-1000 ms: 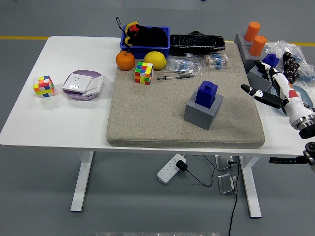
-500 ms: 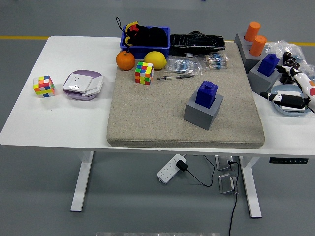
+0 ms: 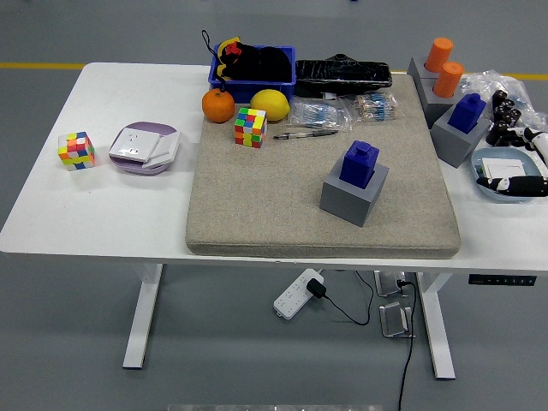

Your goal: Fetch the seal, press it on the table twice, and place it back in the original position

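I judge the seal (image 3: 359, 162) put back: it sits in its grey holder (image 3: 354, 195), well left of my right robot hand (image 3: 514, 182). That hand holds nothing, fingers loosely extended. No steps remain.

We are looking down at a white counter (image 3: 128, 214) with a big tan mat (image 3: 257, 205) lying on it. A blue seal (image 3: 359, 163) is sitting on a gray block (image 3: 349, 202) on the mat. A colored cube (image 3: 250, 127), an orange (image 3: 217, 105), a lemon (image 3: 270, 104) and a pen (image 3: 305, 134) are lying near the mat's far edge. Another colored cube (image 3: 75, 151) and a purple box (image 3: 144, 148) are sitting on the left. Our right hand (image 3: 519, 175) is peeking in at the right edge, over a pale dish (image 3: 495, 161), with its fingers spread and holding nothing.
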You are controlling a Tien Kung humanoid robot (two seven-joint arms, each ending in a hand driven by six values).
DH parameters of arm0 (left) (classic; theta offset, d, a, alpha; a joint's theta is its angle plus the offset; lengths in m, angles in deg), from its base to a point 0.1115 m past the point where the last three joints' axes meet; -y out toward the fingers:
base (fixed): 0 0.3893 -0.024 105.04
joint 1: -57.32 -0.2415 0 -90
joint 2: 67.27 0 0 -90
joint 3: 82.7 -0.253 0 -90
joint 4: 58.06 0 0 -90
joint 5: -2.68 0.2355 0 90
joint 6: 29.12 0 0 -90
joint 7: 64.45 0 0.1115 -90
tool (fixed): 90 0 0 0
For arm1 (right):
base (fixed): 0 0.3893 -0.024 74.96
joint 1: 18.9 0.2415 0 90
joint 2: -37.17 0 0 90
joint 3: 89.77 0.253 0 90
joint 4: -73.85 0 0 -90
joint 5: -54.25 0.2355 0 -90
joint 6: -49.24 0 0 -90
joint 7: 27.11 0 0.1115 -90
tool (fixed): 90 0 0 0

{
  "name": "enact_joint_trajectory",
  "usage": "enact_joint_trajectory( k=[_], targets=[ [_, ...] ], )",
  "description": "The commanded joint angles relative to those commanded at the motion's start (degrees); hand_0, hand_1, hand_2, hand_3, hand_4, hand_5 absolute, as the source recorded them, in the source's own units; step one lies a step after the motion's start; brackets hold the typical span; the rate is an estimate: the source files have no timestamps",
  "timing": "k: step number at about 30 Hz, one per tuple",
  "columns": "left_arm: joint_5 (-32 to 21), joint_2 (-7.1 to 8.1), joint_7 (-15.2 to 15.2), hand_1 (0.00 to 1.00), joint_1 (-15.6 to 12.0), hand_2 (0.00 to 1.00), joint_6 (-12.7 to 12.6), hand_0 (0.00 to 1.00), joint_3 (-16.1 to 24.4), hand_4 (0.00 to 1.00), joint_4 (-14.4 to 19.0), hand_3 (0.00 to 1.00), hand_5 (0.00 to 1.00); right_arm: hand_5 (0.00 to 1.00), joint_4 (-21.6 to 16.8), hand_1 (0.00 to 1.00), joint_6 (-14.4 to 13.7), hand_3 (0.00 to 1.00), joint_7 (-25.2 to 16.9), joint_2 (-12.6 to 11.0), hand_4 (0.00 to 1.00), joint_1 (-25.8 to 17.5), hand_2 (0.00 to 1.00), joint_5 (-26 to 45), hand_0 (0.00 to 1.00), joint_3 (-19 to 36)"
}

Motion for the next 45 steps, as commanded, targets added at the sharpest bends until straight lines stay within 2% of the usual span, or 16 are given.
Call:
enact_joint_trajectory(
  k=[10, 27, 34, 45],
  targets=[
    [0.4, -0.04, 0.0, 0.694, 0.1, 0.683, -0.1, 0.721, 0.6, 0.647, 0.0, 0.718, 0.219, 0.195, -1.2, 0.795, 0.6, 0.780, 1.4, 0.3, 0.998, -1.3, 0.780, 0.1, 0.865, 2.9],
    [0.7, 0.06, 0.1, 0.694, 0.1, 0.682, -0.2, 0.720, 1.3, 0.644, 0.0, 0.716, 0.221, 0.189, -3.0, 0.745, 1.1, 0.774, 2.8, 0.2, 0.998, -1.8, 0.767, 0.5, 0.840, 4.6],
    [0.8, 0.05, 0.1, 0.694, 0.2, 0.682, -0.1, 0.721, 1.4, 0.644, 0.0, 0.716, 0.222, 0.189, -3.3, 0.728, -1.0, 0.763, 0.9, 0.4, 0.998, -1.9, 0.737, 0.7, 0.832, 4.7],
    [0.8, 0.03, 0.1, 0.693, 0.2, 0.682, -0.1, 0.721, 1.6, 0.643, 0.0, 0.717, 0.220, 0.192, -3.8, 0.713, -0.6, 0.745, 1.9, 0.3, 0.991, -2.0, 0.722, 0.4, 0.818, 4.6]
  ],
)
